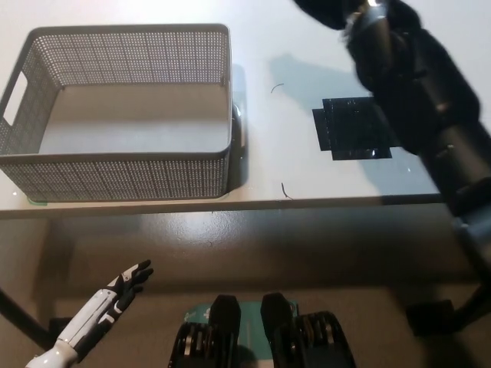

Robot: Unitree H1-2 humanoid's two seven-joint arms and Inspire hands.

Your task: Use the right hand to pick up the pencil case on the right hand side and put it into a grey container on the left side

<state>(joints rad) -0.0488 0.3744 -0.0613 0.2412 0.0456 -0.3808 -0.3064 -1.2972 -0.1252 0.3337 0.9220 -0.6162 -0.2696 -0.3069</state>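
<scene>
Right hand: your black right hand [337, 11] is up at the top edge of the view, cut off. You cannot tell if it is open or closed, or if it holds anything.
Pencil case: something dark sits at the hand, but you can't be sure it is the case. The flat black patch [354, 126] on the table [307, 46] looks like a tape mark, not the case.
Basket: the grey basket [123, 115] is on the left of the table, with nothing seen inside.
Left hand: your white left hand [123, 287] rests low, below the table edge, fingers apart, holding nothing.
Risk 1: if the grip is loose, the case could drop before you reach the basket.
Risk 2: if you go low, you could bump the basket wall and push it.
Risk 3: let go too soon and it lands on the table.
</scene>
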